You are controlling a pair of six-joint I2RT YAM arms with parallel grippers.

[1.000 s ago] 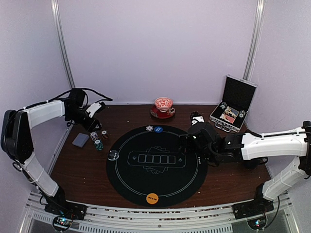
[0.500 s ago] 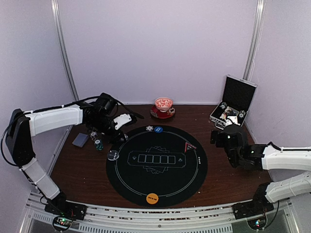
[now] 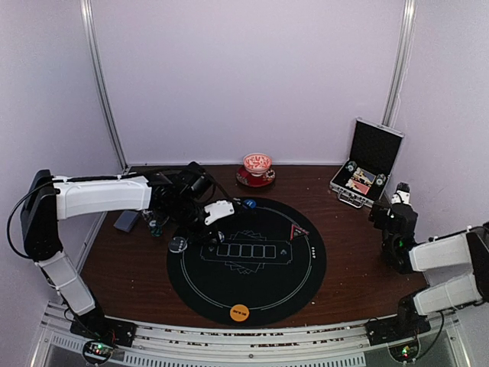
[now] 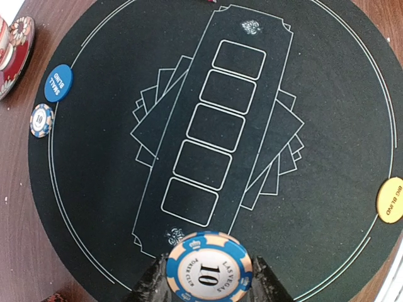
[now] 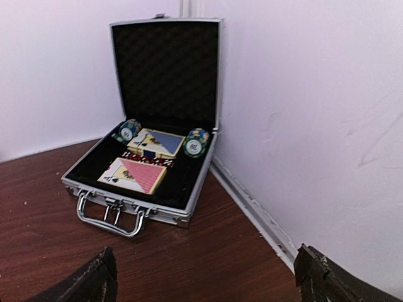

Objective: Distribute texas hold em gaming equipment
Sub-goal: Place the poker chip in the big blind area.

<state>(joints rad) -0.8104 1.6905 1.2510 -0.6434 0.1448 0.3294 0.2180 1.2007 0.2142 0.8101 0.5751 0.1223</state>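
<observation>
- Left gripper (image 4: 209,286) is closed on a blue chip (image 4: 209,269), held above the mat (image 4: 327,126) near its edge.
- Blue button (image 4: 62,82) and a second chip (image 4: 41,120) lie at the mat's rim, the orange button (image 4: 390,199) across from them.
- Right gripper (image 5: 208,283) spread wide, empty, facing the open case (image 5: 135,214) with card decks (image 5: 140,174) inside.
</observation>
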